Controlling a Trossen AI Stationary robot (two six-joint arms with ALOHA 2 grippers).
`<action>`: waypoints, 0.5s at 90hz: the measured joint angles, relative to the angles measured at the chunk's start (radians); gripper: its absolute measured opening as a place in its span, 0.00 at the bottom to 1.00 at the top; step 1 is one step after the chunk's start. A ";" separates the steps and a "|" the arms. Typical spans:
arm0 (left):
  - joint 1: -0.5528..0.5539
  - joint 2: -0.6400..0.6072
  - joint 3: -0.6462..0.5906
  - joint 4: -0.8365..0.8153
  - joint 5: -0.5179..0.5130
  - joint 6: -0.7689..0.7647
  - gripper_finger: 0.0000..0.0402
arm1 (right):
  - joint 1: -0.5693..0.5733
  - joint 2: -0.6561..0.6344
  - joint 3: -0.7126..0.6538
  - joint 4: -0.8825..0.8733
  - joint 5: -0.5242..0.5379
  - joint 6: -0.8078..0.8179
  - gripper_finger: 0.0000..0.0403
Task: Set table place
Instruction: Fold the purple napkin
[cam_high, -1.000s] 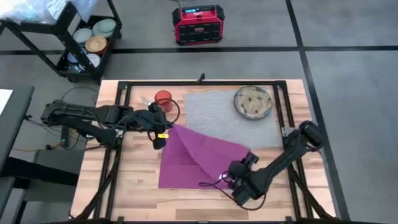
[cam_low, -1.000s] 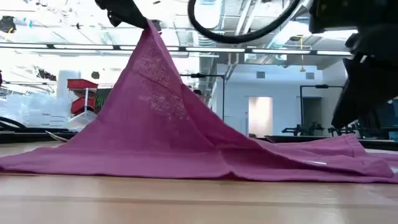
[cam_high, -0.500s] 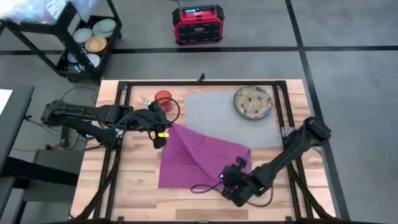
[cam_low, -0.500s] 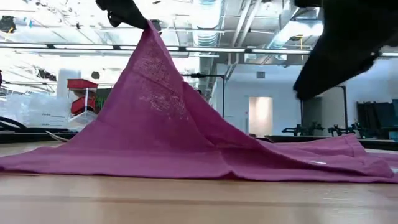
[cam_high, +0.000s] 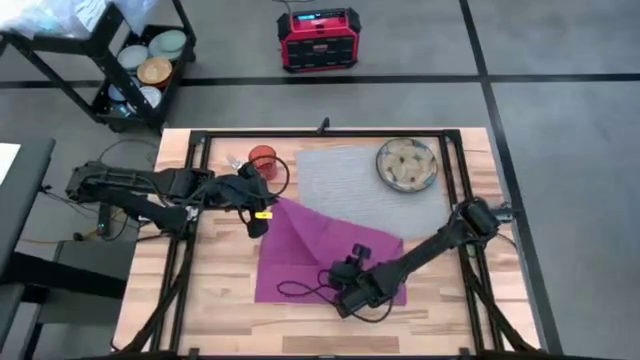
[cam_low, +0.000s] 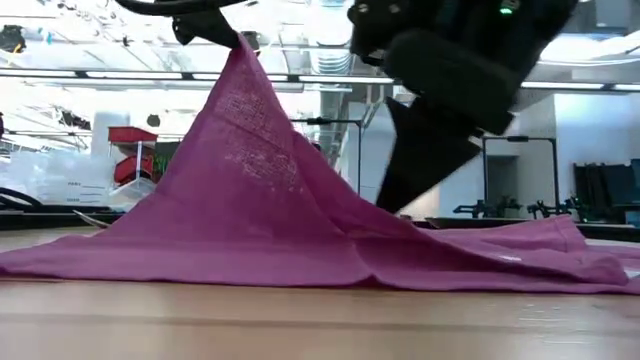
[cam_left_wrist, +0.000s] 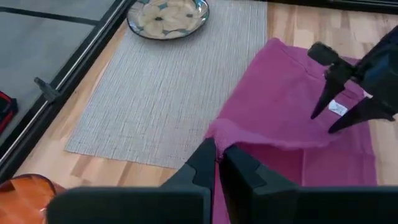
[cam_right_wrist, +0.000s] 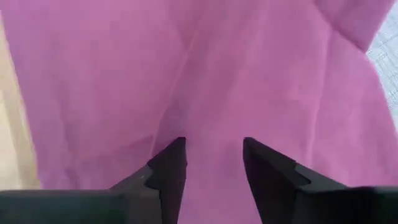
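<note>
The magenta napkin (cam_high: 315, 255) lies spread on the wooden table (cam_high: 215, 300), and its far right corner overlaps the grey mat (cam_high: 360, 180). One far corner is raised into a peak (cam_low: 237, 55), with my left gripper (cam_high: 266, 210) shut on it. My right gripper (cam_high: 343, 292) stands open low over the napkin's near middle (cam_right_wrist: 205, 93), its fingers (cam_right_wrist: 169, 165) on either side of flat cloth. The patterned plate (cam_high: 407, 165) sits on the mat's far right corner. The orange cup (cam_high: 263, 160) stands on the table left of the mat. My left gripper pinches the napkin's raised corner (cam_left_wrist: 219, 134) between its two fingers, coming level from the table's left. The cloth slopes down taut from the peak, and the rest of it lies on the table. Whether my right gripper's fingertips touch the napkin, I cannot tell.
Black frame rails (cam_high: 455, 170) run along the table's edges. A red box (cam_high: 318, 40) stands on the floor beyond the far edge, and a cart with bowls (cam_high: 150, 65) at the far left. Bare wood lies near the front edge.
My right gripper has gone toward the table's left edge, from the napkin's near right corner to over its near middle. The napkin's peak has stayed where it was.
</note>
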 joint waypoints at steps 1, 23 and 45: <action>0.000 0.000 0.000 0.000 0.000 0.000 0.00 | -0.001 0.000 0.000 0.000 0.000 0.000 0.42; 0.000 0.000 0.000 0.002 0.000 -0.010 0.00 | -0.034 0.000 -0.036 0.035 -0.058 0.028 0.49; 0.000 0.000 0.000 0.003 0.000 -0.011 0.00 | -0.091 -0.047 -0.043 -0.182 -0.049 0.046 0.05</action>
